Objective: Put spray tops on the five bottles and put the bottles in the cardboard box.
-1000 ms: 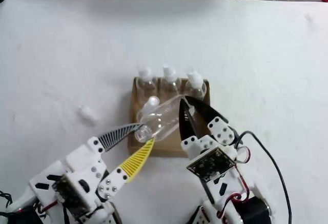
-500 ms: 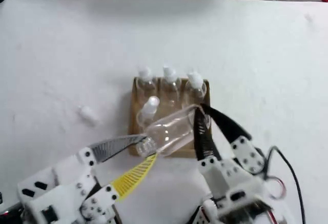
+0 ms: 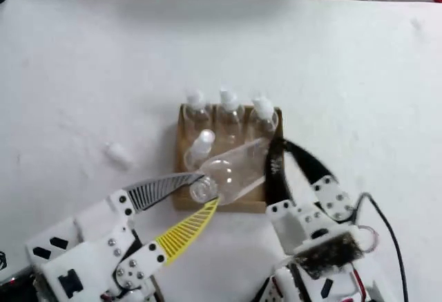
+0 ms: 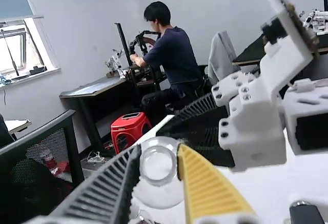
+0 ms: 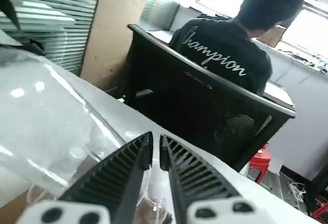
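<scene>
White table (image 3: 359, 74) surface carries a brown cardboard box (image 3: 238, 206) at centre. Four capped bottles (image 3: 228, 114) stand upright inside it, three in the far row and one in the near-left corner. Each is clear plastic with a white spray top.

Across the near half of the box lies the fifth bottle (image 3: 236, 169). It is clear plastic with round shoulders and an open neck, and no top is fitted. It is tilted above the rim, with the neck toward the left arm and the base toward the right wall of the box.

On the left gripper (image 3: 206, 189), the fingers are closed onto the neck of the fifth bottle. The grey-black ribbed finger (image 4: 107, 183) bears on one side of the neck and the yellow ribbed finger (image 4: 205, 188) on the other. In the left wrist view the open mouth sits between both fingers near their tips and touches each.

On the right gripper (image 3: 277, 144), the black fingers (image 5: 195, 183) are closed to a narrow slit with nothing between them. The tips are just beside the base of the fifth bottle, at the right wall of the box. In the right wrist view the bottle body passes beside the fingers, outside the slit. Contact there cannot be told.

One pale piece (image 3: 117, 153) lies on the table left of the box, well apart from it.
</scene>
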You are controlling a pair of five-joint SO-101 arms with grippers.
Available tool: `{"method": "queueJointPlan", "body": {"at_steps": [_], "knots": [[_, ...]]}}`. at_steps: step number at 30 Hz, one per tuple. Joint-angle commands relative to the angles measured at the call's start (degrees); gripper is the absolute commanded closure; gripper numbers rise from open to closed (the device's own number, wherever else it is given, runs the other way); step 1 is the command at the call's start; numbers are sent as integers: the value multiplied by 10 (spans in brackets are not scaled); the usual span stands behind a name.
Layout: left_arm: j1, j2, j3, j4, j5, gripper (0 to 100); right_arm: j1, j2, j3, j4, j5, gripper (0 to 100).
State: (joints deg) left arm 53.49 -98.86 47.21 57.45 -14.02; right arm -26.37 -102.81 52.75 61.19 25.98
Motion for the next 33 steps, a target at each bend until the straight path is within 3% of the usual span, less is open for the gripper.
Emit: {"method": "queueJointPlan", "body": {"at_steps": [1, 7, 15, 22, 27, 30, 33], "knots": [[9, 16, -24, -45, -3, 979, -36, -3, 3, 1, 42, 982], [10, 27, -20, -58, -2, 979, -42, -3, 7, 1, 51, 982], [16, 135, -25, -103, -2, 979, -23, -3, -4, 0, 56, 982], [11, 135, -6, -135, 7, 979, 233, -3, -16, -24, 18, 982], [-81, 152, 70, -280, 159, 979, 384, -3, 135, -107, -130, 982], [-103, 206, 84, -294, 187, 978, 442, -3, 257, -186, -189, 982], [-105, 274, 84, -301, 187, 978, 444, -3, 368, -283, -212, 982]]}}
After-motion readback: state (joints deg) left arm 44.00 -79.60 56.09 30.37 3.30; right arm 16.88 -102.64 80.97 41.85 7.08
